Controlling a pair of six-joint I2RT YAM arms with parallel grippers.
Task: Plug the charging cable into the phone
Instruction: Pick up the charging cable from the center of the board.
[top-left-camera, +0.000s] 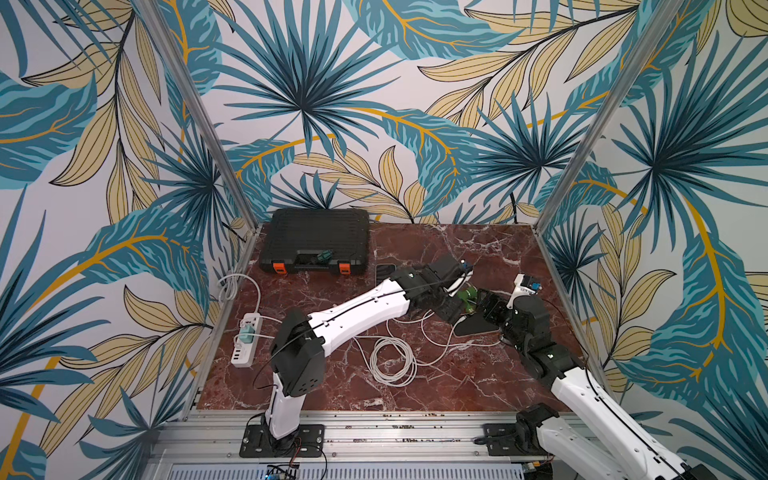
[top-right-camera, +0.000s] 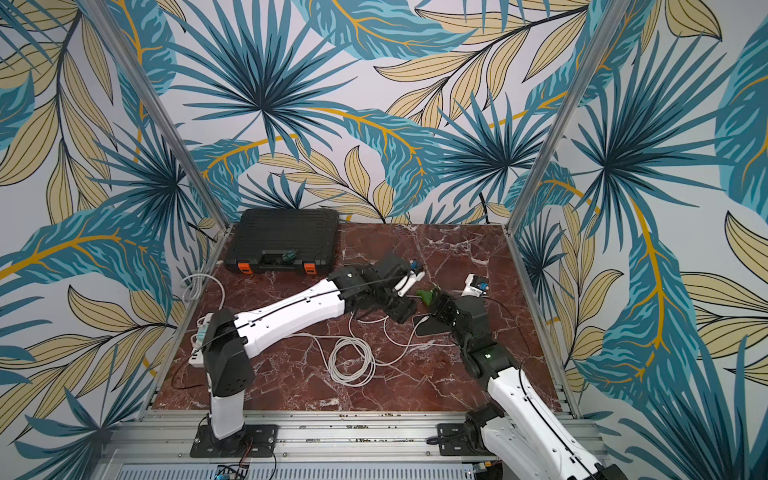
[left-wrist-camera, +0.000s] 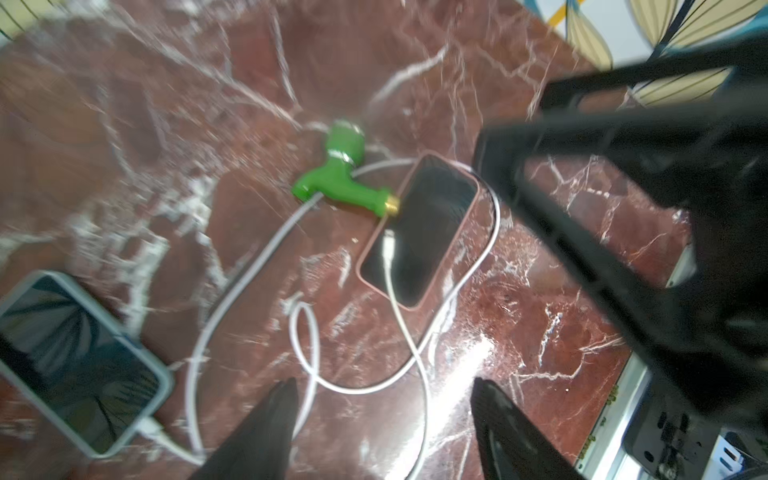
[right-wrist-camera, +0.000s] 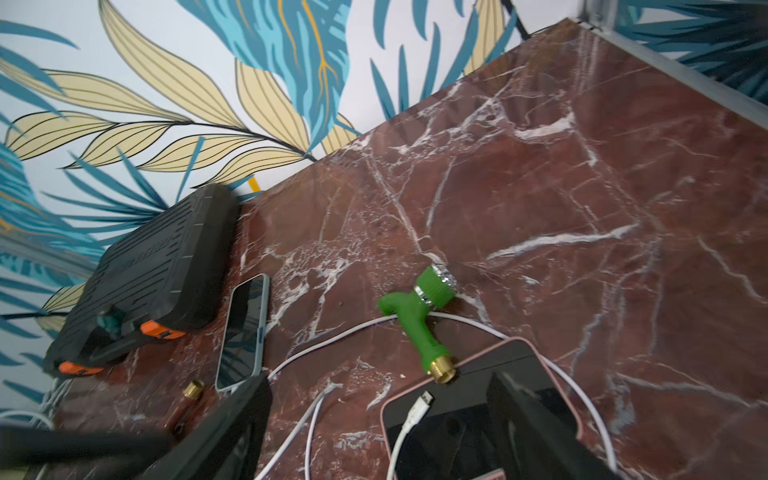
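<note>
White limp charging cable (left-wrist-camera: 392, 286): best pinched at its rigid plug (right-wrist-camera: 420, 405), which lies on the pink-cased phone (left-wrist-camera: 432, 216) toward the right edge of the red marble table (top-left-camera: 457, 386). Fingers apart and empty: left gripper (left-wrist-camera: 384, 384), right gripper (right-wrist-camera: 380, 378).

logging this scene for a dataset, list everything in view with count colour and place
tool case: 1, black with orange latches, back left of table
grey-cased phone: 1, dark screen, beside the tool case, cable plugged in
pink-cased phone: 1, dark screen, below the right hand
cable plug: 1, white, loose on the pink-cased phone's screen
cable coil: 1, white, mid table
power strip: 1, white, left edge
hose fitting: 1, green with brass end, by the pink-cased phone
table: 1, red-brown marble
left hand: 1, black, open above the cables
right hand: 1, black, open
</note>
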